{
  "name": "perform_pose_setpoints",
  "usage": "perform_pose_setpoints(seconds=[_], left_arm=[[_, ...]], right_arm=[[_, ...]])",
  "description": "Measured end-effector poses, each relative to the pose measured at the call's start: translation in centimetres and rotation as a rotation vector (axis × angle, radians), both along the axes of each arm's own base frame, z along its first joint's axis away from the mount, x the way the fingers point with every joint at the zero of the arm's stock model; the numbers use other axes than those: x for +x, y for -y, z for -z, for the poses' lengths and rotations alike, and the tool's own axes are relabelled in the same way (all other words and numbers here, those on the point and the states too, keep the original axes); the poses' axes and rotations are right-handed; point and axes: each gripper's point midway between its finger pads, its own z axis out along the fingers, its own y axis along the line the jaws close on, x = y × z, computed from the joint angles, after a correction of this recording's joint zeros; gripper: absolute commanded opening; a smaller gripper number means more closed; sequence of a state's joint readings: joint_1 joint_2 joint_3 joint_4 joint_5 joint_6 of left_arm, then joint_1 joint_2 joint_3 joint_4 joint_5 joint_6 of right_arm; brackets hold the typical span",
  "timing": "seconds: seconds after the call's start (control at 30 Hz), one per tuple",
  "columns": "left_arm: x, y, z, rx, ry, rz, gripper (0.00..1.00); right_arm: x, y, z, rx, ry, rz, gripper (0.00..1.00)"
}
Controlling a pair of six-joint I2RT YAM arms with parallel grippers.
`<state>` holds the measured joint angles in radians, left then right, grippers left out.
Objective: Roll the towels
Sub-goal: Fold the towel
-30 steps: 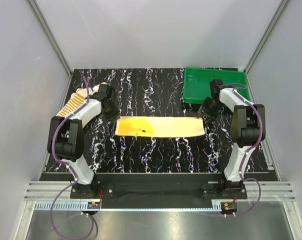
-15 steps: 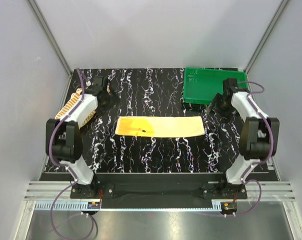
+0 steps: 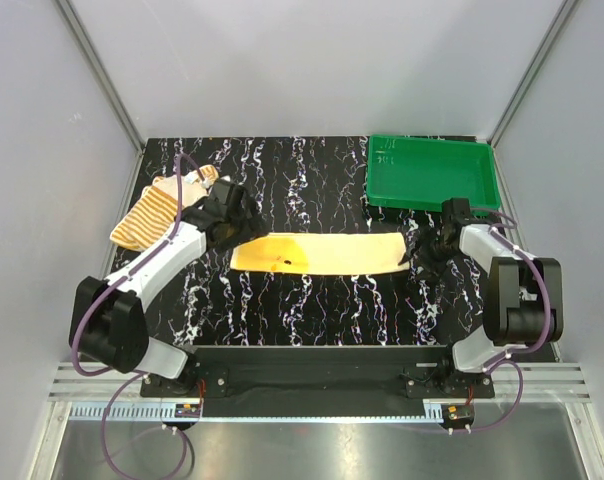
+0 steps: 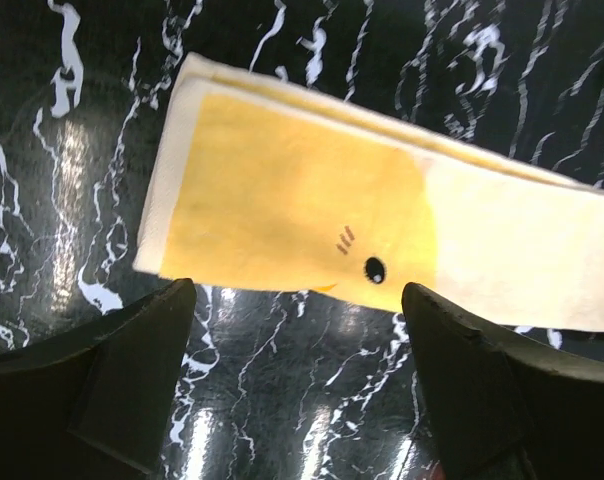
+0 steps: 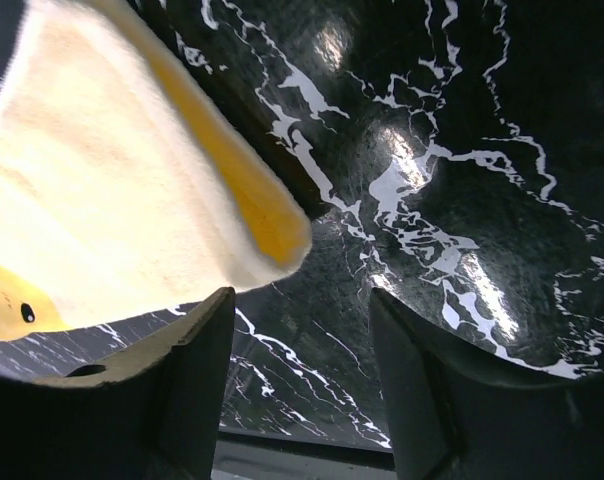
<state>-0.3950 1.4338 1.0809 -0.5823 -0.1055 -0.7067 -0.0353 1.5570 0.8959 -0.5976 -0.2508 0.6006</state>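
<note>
Yellow towel (image 3: 317,252): lies as a long folded strip in the middle of the black marbled table (image 3: 312,310), with a small dark mark on its left half.
Left gripper (image 4: 297,300): over the left end of the strip, fingers wide apart, nothing between them.
Right gripper (image 5: 302,300): just beside the right end of the strip, fingers apart, holding nothing.
Striped towel (image 3: 152,208): crumpled at the left edge of the table, behind the left arm.
Green tray (image 3: 432,143): at the far right corner.
</note>
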Motion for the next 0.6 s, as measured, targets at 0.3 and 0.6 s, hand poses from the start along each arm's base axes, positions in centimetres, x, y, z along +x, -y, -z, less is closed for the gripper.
perform_pose_setpoints(seconds=[0.3,0.6], left_arm=[[-1.2,-0.4,1.4,0.017,-0.037,0.001,0.89],[-1.1,-0.4,1.0,0.015,-0.020,0.008,0.89]], right_arm=[[0.7,-0.7,0.8,0.042,0.016,0.008,0.59],[1.3,-0.9,2.1,0.057,0.003,0.015,0.42]])
